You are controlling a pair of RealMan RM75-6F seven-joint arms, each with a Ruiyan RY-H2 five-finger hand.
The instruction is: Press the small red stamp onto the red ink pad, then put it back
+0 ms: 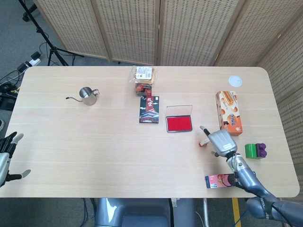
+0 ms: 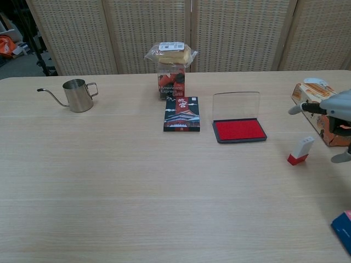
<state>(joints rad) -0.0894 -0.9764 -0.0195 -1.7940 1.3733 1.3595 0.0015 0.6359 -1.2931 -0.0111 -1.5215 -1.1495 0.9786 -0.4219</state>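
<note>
The small red stamp (image 1: 205, 141), white-bodied with a red base (image 2: 300, 151), stands upright on the table by itself, to the right of the ink pad. The red ink pad (image 1: 179, 123) lies with its clear lid raised (image 2: 239, 130) at the table's middle. My right hand (image 1: 221, 141) hovers just right of the stamp with fingers spread, holding nothing; the chest view catches it at the right edge (image 2: 335, 109). My left hand (image 1: 5, 150) hangs at the table's near left corner, fingers apart and empty.
A steel kettle (image 2: 78, 95) stands far left. A dark book (image 2: 181, 114) and a wrapped snack on a box (image 2: 171, 75) sit behind the pad. An orange carton (image 1: 229, 113), green-purple blocks (image 1: 255, 151) and a pink packet (image 1: 218, 180) crowd the right side.
</note>
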